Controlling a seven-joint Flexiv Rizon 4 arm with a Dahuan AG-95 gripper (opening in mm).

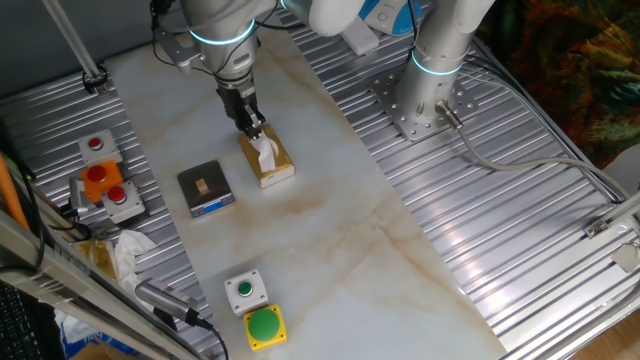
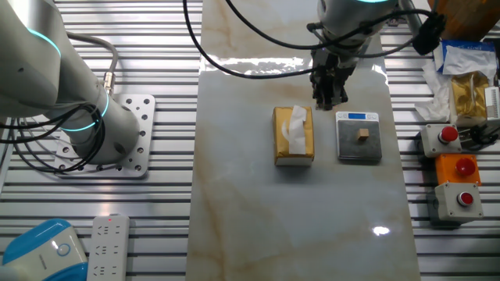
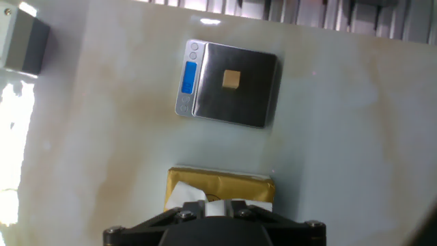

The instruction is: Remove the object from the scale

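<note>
The object (image 1: 203,185) is a tiny tan cube resting on the middle of the scale (image 1: 213,173), a small flat device with a dark top plate and a blue front strip. Both show in the other fixed view, the object (image 2: 363,135) on the scale (image 2: 350,146), and in the hand view, the object (image 3: 231,79) on the scale (image 3: 256,96). My gripper (image 1: 255,128) hangs above the far end of the tan tissue box (image 1: 267,158), beside the scale and apart from it. Its fingers look partly open and empty (image 2: 329,100). In the hand view the gripper body (image 3: 217,212) shows.
The tissue box (image 2: 293,135) lies right beside the scale. Red and orange button boxes (image 2: 457,168) stand past the scale near the table edge. Green button boxes (image 1: 250,300) sit at the front. A second arm's base (image 1: 430,90) stands on the ribbed metal.
</note>
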